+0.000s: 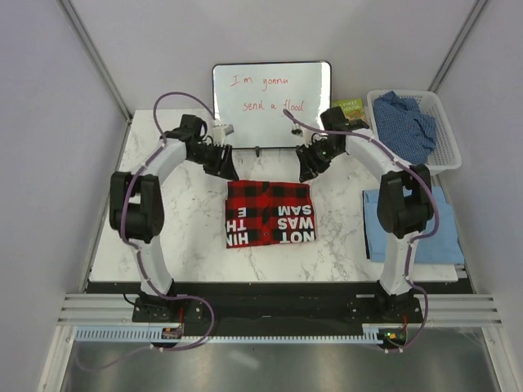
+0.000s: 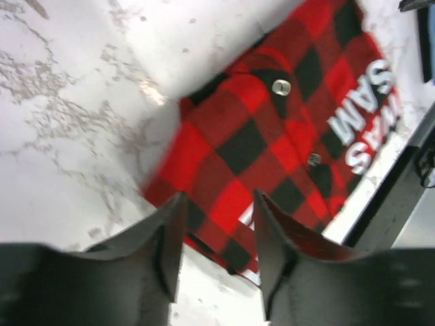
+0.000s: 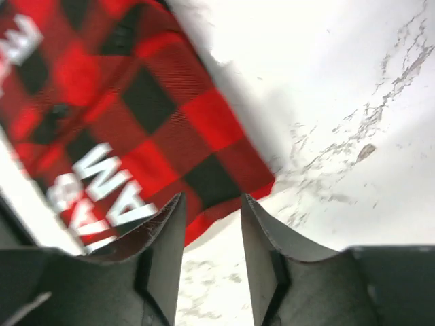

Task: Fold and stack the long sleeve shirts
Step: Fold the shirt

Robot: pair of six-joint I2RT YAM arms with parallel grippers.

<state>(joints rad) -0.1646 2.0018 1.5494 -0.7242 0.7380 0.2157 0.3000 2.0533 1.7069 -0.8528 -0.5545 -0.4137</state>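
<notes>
Since the red checked shirt [image 1: 270,214] lies folded on the bench [image 1: 188,237], my left claw [image 1: 222,166] and right claw [image 1: 310,167] hover apart, empty, over its far corners, probably for lifting.

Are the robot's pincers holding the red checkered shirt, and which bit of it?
Nothing is held. The left pincer and the right pincer are both open near the far corners of the red checked shirt, not gripping it.

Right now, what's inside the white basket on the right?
A crumpled dark blue speckled shirt fills the white basket. Whether anything lies beneath it cannot be seen, because the cloth covers the bottom.
</notes>
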